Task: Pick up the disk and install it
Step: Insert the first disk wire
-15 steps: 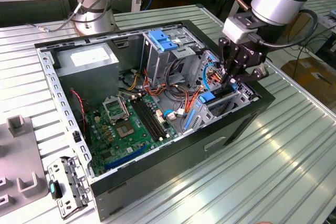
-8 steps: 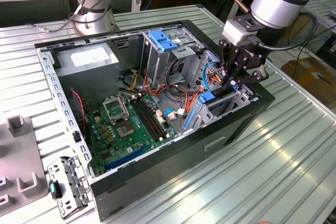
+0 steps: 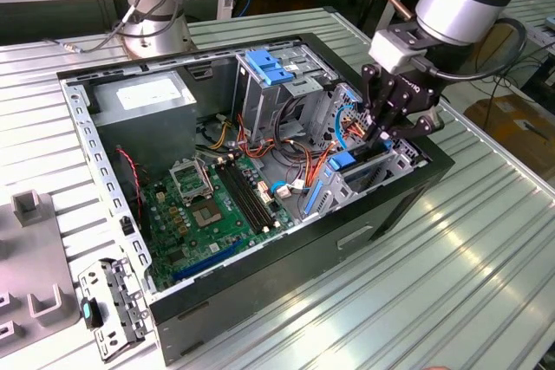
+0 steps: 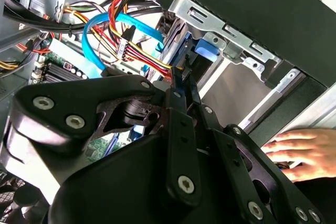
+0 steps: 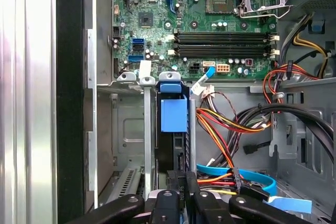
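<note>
1. Looking at the fingers first: in the first wrist view we see the gripper (image 5: 181, 195) with its black fingers (image 5: 190, 186) drawn together, almost no gap, tips against the near end of the disk (image 5: 173, 142).
2. Whether they clamp a thin edge of it or just press on it, we cannot tell.
3. Second wrist view agrees: gripper (image 4: 181, 80) narrowed to a point, tips at the blue carrier handle (image 4: 206, 51) by the bay bracket.
4. The disk stands on edge in the drive bay (image 5: 144, 129), blue handle (image 5: 174, 114) facing the motherboard (image 5: 210, 24). It sits between the bay's metal rails.
5. In the exterior view, the gripper (image 3: 381, 138) is down inside the computer case (image 3: 260, 301) at the corner toward that view's right, over the disk (image 3: 347, 162) with its blue rail.
6. Just beside the bay: a blue SATA cable (image 5: 252, 179) and a bundle of red, yellow and orange power wires (image 5: 231, 124).
7. Further out: the motherboard (image 3: 217, 205) lies flat on the case floor, with a tall metal cage with a blue latch (image 3: 269, 67) behind and a grey power supply (image 3: 143, 97) in the far corner.
8. A person's hand (image 4: 302, 150) is beside the case, in the second wrist view.
9. The case lies open on a ribbed metal table (image 3: 451, 283); a loose metal bracket (image 3: 113, 305) is on the table toward the exterior view's left.
</note>
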`<state>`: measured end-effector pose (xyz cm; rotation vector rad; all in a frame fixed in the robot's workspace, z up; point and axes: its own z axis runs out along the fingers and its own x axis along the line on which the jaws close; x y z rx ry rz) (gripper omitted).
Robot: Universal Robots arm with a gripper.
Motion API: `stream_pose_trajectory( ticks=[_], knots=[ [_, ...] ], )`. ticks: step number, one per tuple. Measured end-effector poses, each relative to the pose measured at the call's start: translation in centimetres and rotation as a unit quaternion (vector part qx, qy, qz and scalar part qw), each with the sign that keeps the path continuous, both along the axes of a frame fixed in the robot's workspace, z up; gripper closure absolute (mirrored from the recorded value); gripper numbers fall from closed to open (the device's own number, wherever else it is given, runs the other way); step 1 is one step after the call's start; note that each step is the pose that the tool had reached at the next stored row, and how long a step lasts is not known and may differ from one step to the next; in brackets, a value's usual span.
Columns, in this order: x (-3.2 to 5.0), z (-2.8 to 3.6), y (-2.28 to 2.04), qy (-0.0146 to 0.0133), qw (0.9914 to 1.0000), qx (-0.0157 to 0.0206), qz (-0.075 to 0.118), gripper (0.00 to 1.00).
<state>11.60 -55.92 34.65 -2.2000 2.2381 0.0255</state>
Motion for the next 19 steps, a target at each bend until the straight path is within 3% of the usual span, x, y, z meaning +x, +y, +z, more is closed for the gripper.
stream_pose_trajectory(
  ticks=[3, 8, 13, 19],
  knots=[
    [0.01, -0.01, 0.01, -0.0005, 1.0, 0.0002, 0.0, 0.83],
    [0.01, -0.02, 0.04, -0.0041, 0.99999, 0.0009, 0.0, 0.83],
    [-0.01, -0.01, 0.05, -0.0043, 0.99999, 0.0032, 0.0, 0.83],
    [-0.02, -0.09, 0.11, -0.0043, 0.99998, 0.0033, 0.004, 0.83]
  ],
)
